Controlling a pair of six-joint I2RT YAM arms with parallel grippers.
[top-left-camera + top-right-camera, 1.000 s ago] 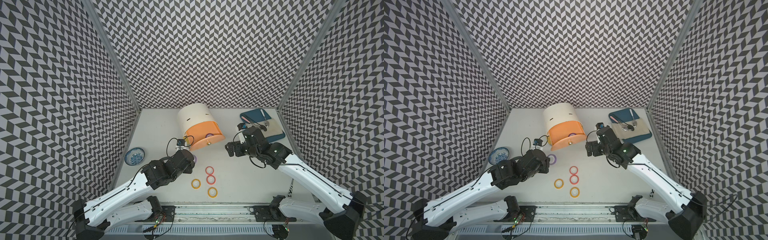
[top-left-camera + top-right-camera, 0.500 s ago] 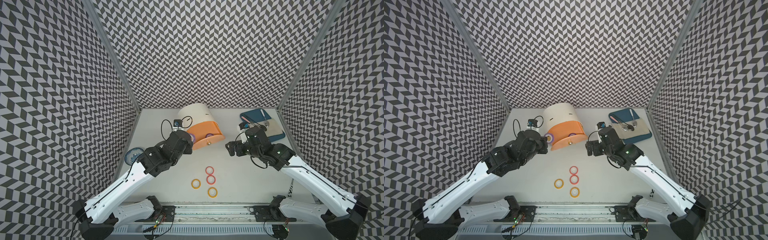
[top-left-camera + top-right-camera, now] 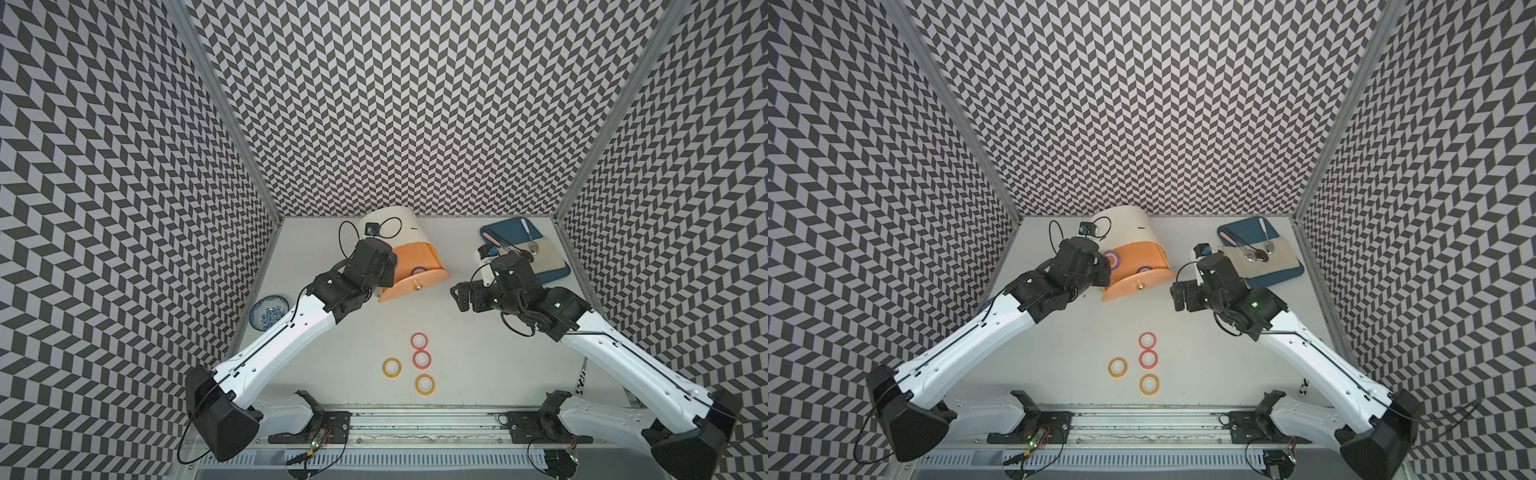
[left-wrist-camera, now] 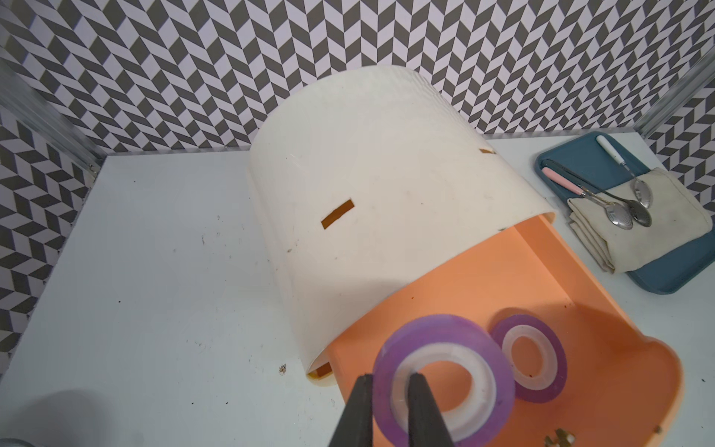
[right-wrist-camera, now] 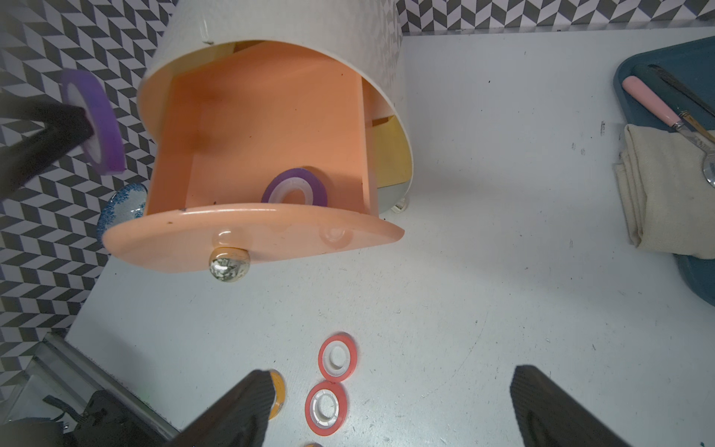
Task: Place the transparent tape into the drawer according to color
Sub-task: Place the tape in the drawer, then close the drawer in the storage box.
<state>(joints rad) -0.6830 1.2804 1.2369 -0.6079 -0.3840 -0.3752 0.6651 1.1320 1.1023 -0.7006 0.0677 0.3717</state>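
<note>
My left gripper is shut on the rim of a purple transparent tape roll, one finger through its white core. It holds the roll upright in the air at the left side wall of the pulled-out peach drawer of the cream cabinet. A second purple roll lies inside that drawer, near its front. Two red-pink rolls and two yellow-orange rolls lie flat on the table in front. My right gripper hangs open and empty, right of the drawer front.
A blue-patterned bowl sits at the left wall, partly behind my left arm. A blue tray with a folded cloth and spoons stands at the back right. A yellow drawer shows under the peach one.
My left arm has lifted the purple roll off the table left of the other rolls and carried it back to the open peach drawer. The right arm has stayed put.
</note>
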